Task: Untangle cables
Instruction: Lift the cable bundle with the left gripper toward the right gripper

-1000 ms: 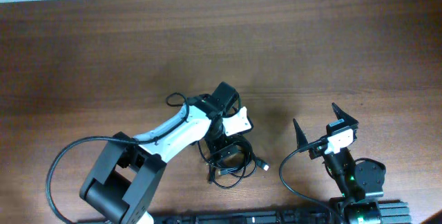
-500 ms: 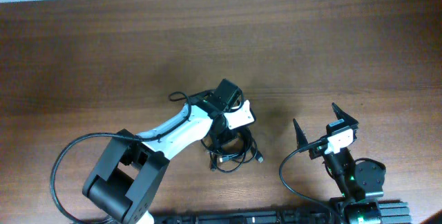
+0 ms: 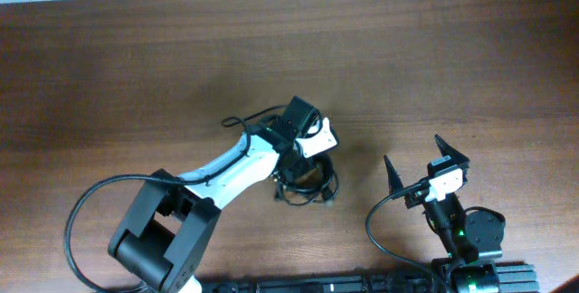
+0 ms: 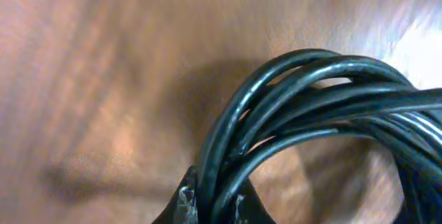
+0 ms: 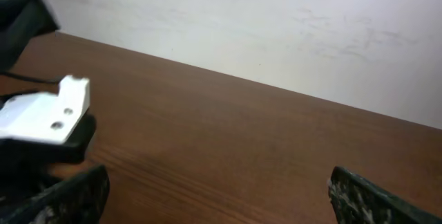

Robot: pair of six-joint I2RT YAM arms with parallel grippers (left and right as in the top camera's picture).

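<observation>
A tangle of black cables (image 3: 306, 184) lies near the middle of the brown table, partly under my left arm. My left gripper (image 3: 298, 168) is shut on the cables. In the left wrist view several black strands (image 4: 311, 106) run out from between my two fingertips (image 4: 213, 207), filling the lower right of the frame and arching above the wood. My right gripper (image 3: 418, 161) stands open at the right, apart from the cables, with nothing between its fingers (image 5: 76, 193). The right wrist view shows the left arm's white end piece (image 5: 45, 117) at the far left.
The brown wooden table (image 3: 136, 67) stretches wide to the left and back. A pale wall (image 5: 262, 23) rises behind its far edge. A black supply cable (image 3: 77, 216) loops round the left arm's base, and another (image 3: 380, 239) curves by the right arm's base.
My left gripper has closed on the cable tangle and moved slightly back and right. The tangle has bunched up and shifted with it. The right arm has not moved.
</observation>
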